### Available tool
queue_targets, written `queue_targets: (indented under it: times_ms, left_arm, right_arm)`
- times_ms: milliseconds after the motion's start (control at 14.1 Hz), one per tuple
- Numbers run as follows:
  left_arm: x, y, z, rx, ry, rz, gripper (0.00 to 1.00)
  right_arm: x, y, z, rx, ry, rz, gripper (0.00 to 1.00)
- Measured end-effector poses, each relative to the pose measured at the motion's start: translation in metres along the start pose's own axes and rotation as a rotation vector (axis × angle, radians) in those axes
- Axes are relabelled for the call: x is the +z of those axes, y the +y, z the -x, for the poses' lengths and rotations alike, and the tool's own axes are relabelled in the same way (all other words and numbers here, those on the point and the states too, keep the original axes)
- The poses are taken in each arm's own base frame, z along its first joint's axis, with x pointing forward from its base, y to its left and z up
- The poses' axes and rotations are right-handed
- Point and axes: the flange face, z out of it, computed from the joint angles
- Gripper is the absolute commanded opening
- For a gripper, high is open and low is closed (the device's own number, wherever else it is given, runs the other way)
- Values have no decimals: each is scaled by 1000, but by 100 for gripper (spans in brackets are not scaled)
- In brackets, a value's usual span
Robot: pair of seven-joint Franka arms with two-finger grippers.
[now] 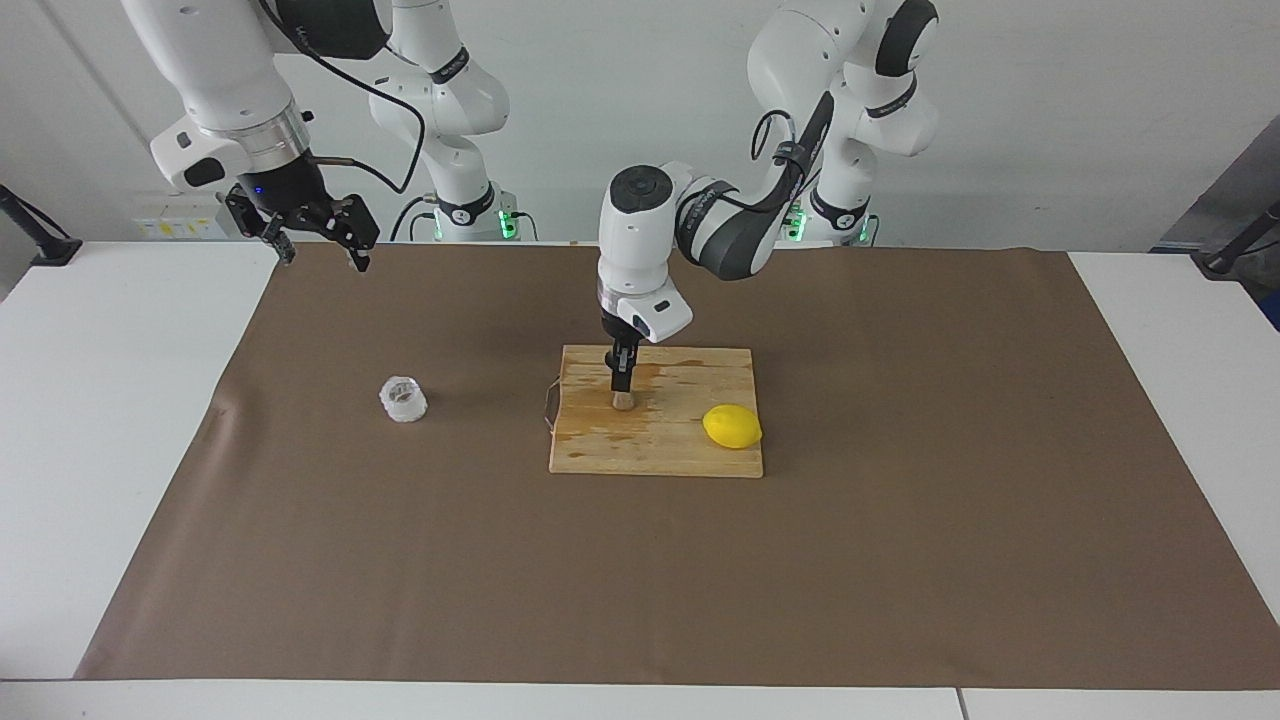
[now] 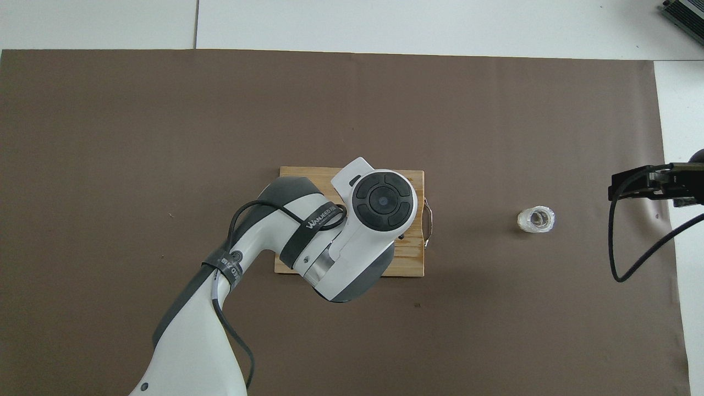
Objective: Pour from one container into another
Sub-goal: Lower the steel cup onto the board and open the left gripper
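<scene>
the left gripper [image 1: 622,392] clamps the small light-brown object [image 1: 623,400] on the wooden board [image 1: 690,455]; the open right gripper [image 1: 318,245] waits; next, it should fetch the squat clear glass tumbler [image 1: 403,399]

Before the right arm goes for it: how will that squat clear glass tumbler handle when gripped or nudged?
The squat clear faceted glass tumbler stands upright and low on the brown paper mat, so it probably slides rather than tips. Smooth glass may slip in a grip, though the facets could help. Likely fragile if squeezed hard.
</scene>
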Motion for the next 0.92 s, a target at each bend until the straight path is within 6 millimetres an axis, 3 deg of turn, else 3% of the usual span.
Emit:
queue_targets:
  times_ms: [141, 353, 424, 495, 919]
  left_arm:
    - [1, 0, 0, 0, 0, 1, 25]
    - [5, -1, -1, 0, -2, 3, 48]
    - [6, -2, -1, 0, -2, 3, 63]
    - [7, -2, -1, 0, -1, 3, 100]
    - [5, -1, -2, 0, 0, 4, 100]
  right_arm:
    - [0, 0, 0, 0, 0, 0, 100]
    - [0, 0, 0, 0, 0, 0, 100]
    - [0, 0, 0, 0, 0, 0, 100]
    - [0, 0, 1, 0, -6, 1, 100]
    - [2, 0, 2, 0, -21, 2, 100]
